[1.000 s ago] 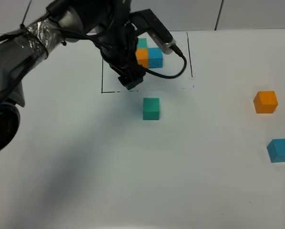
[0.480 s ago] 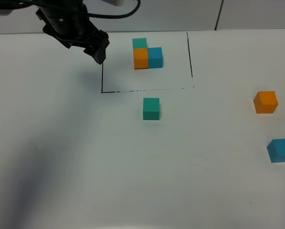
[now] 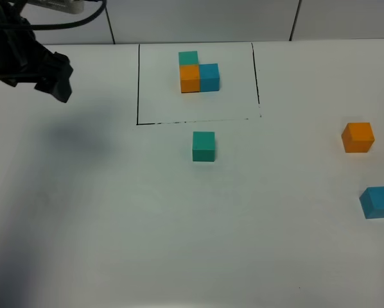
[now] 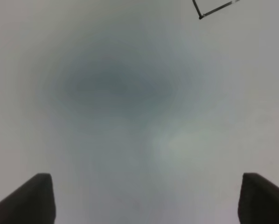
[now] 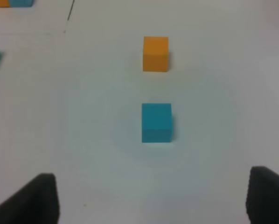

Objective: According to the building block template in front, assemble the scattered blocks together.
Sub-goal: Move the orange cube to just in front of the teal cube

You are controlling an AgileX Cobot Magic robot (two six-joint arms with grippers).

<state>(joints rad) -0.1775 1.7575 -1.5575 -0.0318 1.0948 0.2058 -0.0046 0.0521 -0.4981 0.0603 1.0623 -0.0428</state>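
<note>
The left gripper (image 4: pixel 151 198) has swung away from the template (image 3: pixel 197 74) toward the far left corner of the bench (image 3: pixel 115 224), its jaws spread and empty. The template now sits uncovered at the middle of the far edge. The teal block (image 3: pixel 203 146) stays just outside the outline's near side. The orange block (image 3: pixel 358 137) and blue block (image 3: pixel 378 202) remain by the right edge, below the right gripper (image 5: pixel 153 198), whose jaws are released and empty.

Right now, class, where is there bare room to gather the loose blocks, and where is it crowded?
Bare: between the loose teal cube and the orange cube, and the table's wide near strip. Crowded: around the template inside the black outline, and the right edge by the blue cube.
</note>
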